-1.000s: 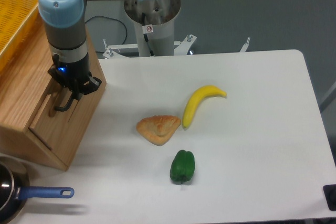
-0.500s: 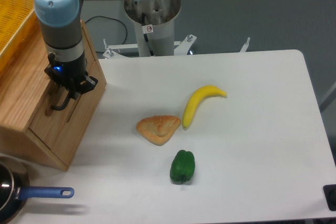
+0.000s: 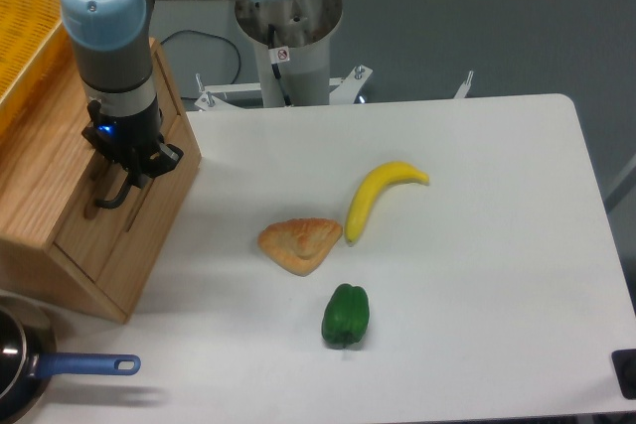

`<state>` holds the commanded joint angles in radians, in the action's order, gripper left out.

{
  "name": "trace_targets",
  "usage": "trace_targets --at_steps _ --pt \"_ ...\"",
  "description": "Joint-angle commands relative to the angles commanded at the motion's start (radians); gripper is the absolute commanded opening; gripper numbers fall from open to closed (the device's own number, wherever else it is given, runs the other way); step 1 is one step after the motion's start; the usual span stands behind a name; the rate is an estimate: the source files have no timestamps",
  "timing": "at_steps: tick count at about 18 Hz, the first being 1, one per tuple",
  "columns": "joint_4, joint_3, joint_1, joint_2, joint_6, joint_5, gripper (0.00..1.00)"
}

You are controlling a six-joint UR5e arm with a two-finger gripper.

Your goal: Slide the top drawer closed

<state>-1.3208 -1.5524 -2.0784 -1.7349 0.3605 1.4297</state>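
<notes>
The top drawer (image 3: 94, 211), a shallow light-wood box with a flat front panel and thin black bar handle, sat in the light-wood cabinet (image 3: 60, 161) at the counter's (image 3: 477, 265) left edge. Its front looked nearly flush with the cabinet face; whether a gap remained could not be read from this view.

The black two-finger tool (image 3: 117, 184) was at the drawer front by the handle. Its fingers overlapped the black bar, so I could not tell how far open it was or whether it held the bar.

Risks, as judged:
- If the fingers were hooked behind the bar, a further push could jam them between the handle and the panel.
- An off-axis push could rack the drawer in its slides or shift the whole cabinet on the counter.
- Pressing past the stop could load the wrist.

Arm pose: the grey and blue-capped wrist (image 3: 107, 37) stood almost vertical above the cabinet's front edge, tool pointing down and slightly forward; the upper link ran back to the base column (image 3: 288, 47) behind the counter.
</notes>
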Motion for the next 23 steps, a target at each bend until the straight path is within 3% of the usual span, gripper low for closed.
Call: trace_targets --at_steps 6,9,11,16,23 --pt "-0.001 0.008 -0.144 0.011 0.093 0.000 0.15" --pt "-0.002 0.003 -0.209 0.017 0.161 0.029 0.27" --pt "0.000 0.000 -0.261 0.015 0.205 0.035 0.51" --pt "0.002 -0.012 -0.377 0.008 0.377 0.070 1.00" --pt "-0.002 -0.020 -0.538 -0.041 0.644 0.153 1.00"
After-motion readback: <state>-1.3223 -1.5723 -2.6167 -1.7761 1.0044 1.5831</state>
